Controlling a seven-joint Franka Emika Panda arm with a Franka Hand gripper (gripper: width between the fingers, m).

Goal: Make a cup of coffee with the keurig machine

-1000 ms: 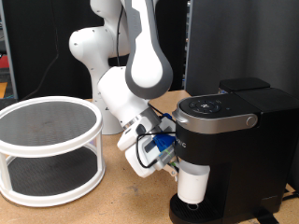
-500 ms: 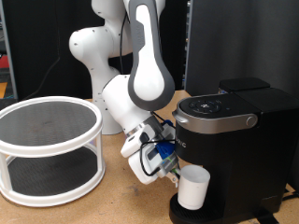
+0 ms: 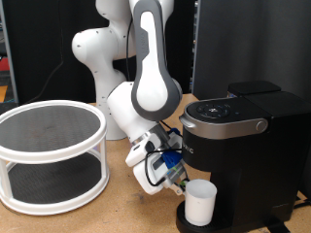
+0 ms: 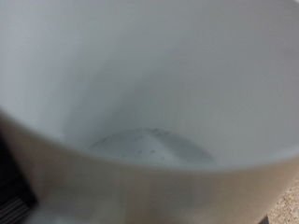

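Cup point(image 3: 201, 201) lowered onto keurig machine point(image 3: 243, 146) base.

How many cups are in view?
1. The cup stands on the machine's drip base, at the claw; it fills the wrist view. Others may be hidden.

1. The keurig machine point(image 3: 243, 155) stands at the exterior view's right, lid shut
2. The cup point(image 3: 200, 201) sits upright on its round drip base, under the brew head
3. The claw point(image 3: 176, 178) is low, just beside the cup — its fingers are hard to make out
4. A white two-tier round rack point(image 3: 51, 155) stands on the wooden surface point(image 3: 117, 216) at the left
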